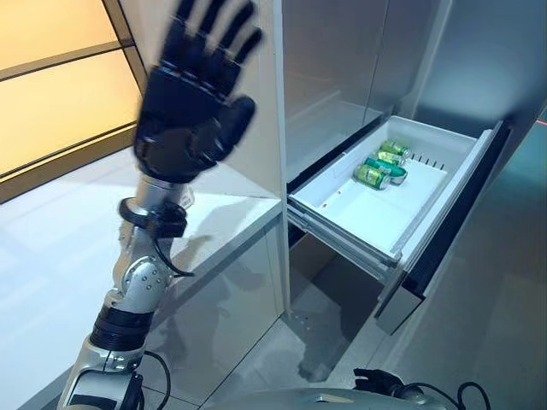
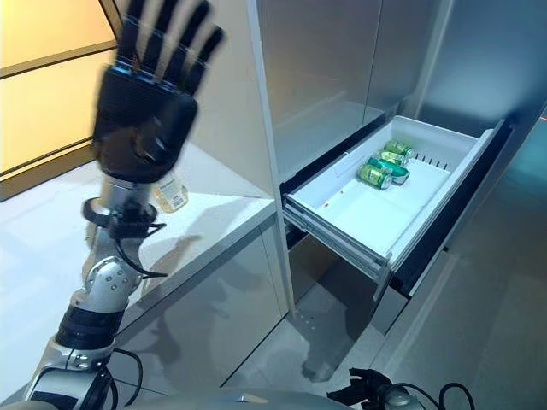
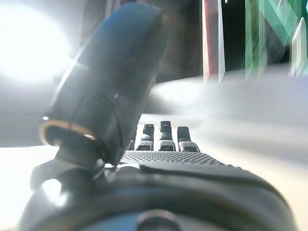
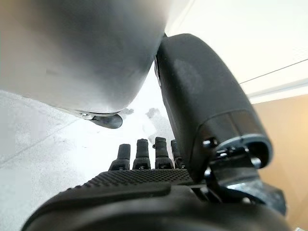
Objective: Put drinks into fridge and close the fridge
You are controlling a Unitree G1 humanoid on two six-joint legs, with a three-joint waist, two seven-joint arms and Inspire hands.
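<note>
The fridge's white drawer [image 1: 367, 213] is pulled out at the right. Green drink cans [image 1: 382, 164] lie on their sides at its far end. My left hand [image 1: 192, 102] is raised high over the white counter, palm facing me, fingers straight and spread, holding nothing. A small yellowish bottle [image 2: 172, 193] stands on the counter just behind that wrist, mostly hidden. In the right wrist view my right hand [image 4: 144, 183] hangs low over the pale floor, fingers straight, empty.
The white counter [image 1: 68, 248] fills the left, with orange-lit wall panels [image 1: 51, 85] behind it. Steel fridge fronts [image 1: 342, 68] rise above the drawer. The drawer's dark front panel [image 1: 453, 222] juts out over the grey floor [image 1: 479, 325].
</note>
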